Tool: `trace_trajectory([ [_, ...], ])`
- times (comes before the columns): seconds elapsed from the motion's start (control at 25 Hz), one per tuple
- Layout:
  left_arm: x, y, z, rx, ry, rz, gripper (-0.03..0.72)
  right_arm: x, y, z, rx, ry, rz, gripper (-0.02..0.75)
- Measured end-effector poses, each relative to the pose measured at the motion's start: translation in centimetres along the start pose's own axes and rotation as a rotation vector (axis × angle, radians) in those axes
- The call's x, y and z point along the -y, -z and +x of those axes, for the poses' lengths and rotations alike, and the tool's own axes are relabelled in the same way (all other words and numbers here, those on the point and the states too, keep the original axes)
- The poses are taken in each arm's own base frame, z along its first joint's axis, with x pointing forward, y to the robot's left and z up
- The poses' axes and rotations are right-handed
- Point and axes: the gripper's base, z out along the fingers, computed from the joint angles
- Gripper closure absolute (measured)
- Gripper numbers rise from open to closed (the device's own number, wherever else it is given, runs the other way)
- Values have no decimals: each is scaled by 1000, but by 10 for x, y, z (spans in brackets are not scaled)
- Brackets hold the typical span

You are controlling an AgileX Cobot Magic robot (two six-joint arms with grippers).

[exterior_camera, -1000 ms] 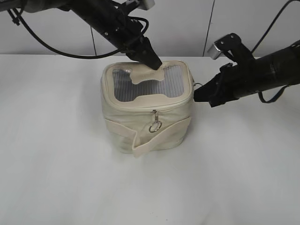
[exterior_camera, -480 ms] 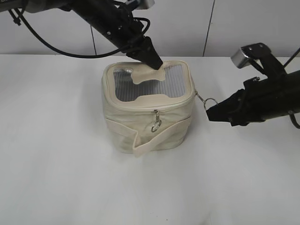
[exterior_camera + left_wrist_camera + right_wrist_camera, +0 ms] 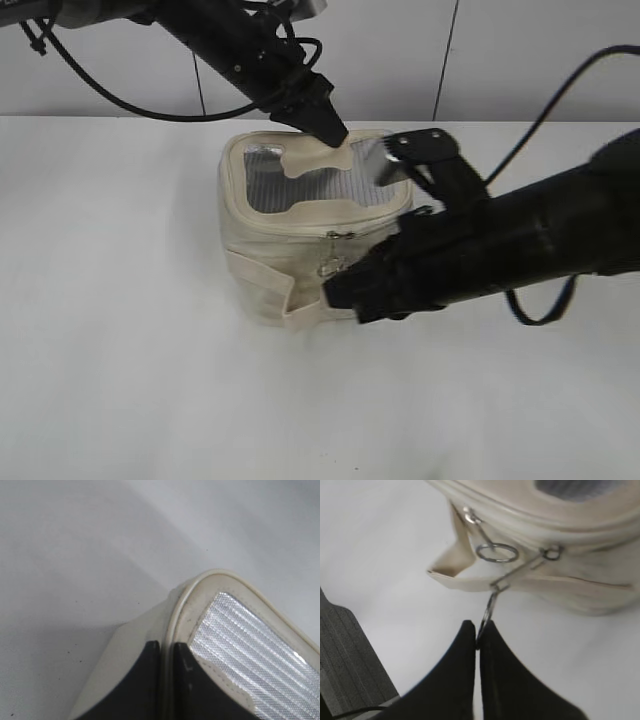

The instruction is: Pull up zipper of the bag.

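A plain white table (image 3: 130, 330) is seen beneath everything, matte and faintly speckled with dark specks in the left wrist view. Behind it a pale wall (image 3: 480, 50) is crossed by thin dark vertical seams.

The bag (image 3: 262, 262) stands near the middle of the table, slightly toward the back. It is a small, boxy, cream-coloured pouch of soft fabric with rounded corners and stitched piping. Its top is a clear ribbed window (image 3: 330, 185) that catches the light in silvery stripes, partly overlaid by a cream fabric patch. A folded fabric strap (image 3: 300, 312) is wrapped across the lower front.

The left gripper (image 3: 330, 131) is brought down from the upper left onto the rear edge of the bag's top. In the left wrist view its dark fingers (image 3: 145, 680) are seen pressed together on the bag's raised rim (image 3: 172, 630), with the rim pinched between them.

The right gripper (image 3: 340, 293) is reached in from the right, low across the bag's front, so that much of the front right side is hidden by the black arm (image 3: 520, 240). In the right wrist view its tapered black fingertips (image 3: 492, 645) are closed on a thin metal ring (image 3: 490, 611), which is linked by a wire piece to a zipper slider (image 3: 551, 554) on the zipper line (image 3: 530, 527) below the lid. A second metal ring pull (image 3: 497, 553) hangs loose just beside it, untouched by the gripper.
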Motion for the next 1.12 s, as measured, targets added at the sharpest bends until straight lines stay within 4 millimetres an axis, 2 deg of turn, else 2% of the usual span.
trace_trajectory([
  [0.08,0,0,0,1,17,-3,649,-17,-20,-9,-6,12,-27,729],
  [0.16,0,0,0,0,28,-4,649,-26,-38,-17,-9,-2,-38,729],
  [0.32,-1,0,0,0,38,-5,644,-27,-48,-19,-27,-84,-51,718],
  [0.36,-1,0,0,2,43,-6,617,-26,-45,-19,-40,-92,-65,684],
  [0.44,-1,1,-3,29,66,-13,535,-22,-37,-17,-86,-140,-87,561],
  [0.48,-2,2,-3,38,81,-18,486,-19,-30,-17,-112,-155,-80,461],
  [0.52,-2,4,-5,46,93,-22,453,-14,-21,-17,-129,-171,-70,396],
  [0.6,1,11,-8,62,100,-39,437,-5,-1,-16,-177,-209,-27,302],
  [0.72,15,35,-16,103,87,-58,463,5,37,-18,-196,-232,48,272],
  [0.84,40,71,-17,131,75,-76,478,2,78,-16,-201,-242,113,265],
  [0.96,67,106,0,136,91,-129,482,-10,118,-10,-196,-202,190,265],
  [1.04,86,129,24,146,122,-187,482,-21,142,-1,-196,-167,232,265],
  [1.12,116,165,54,207,133,-260,482,-36,169,14,-153,-118,268,265],
])
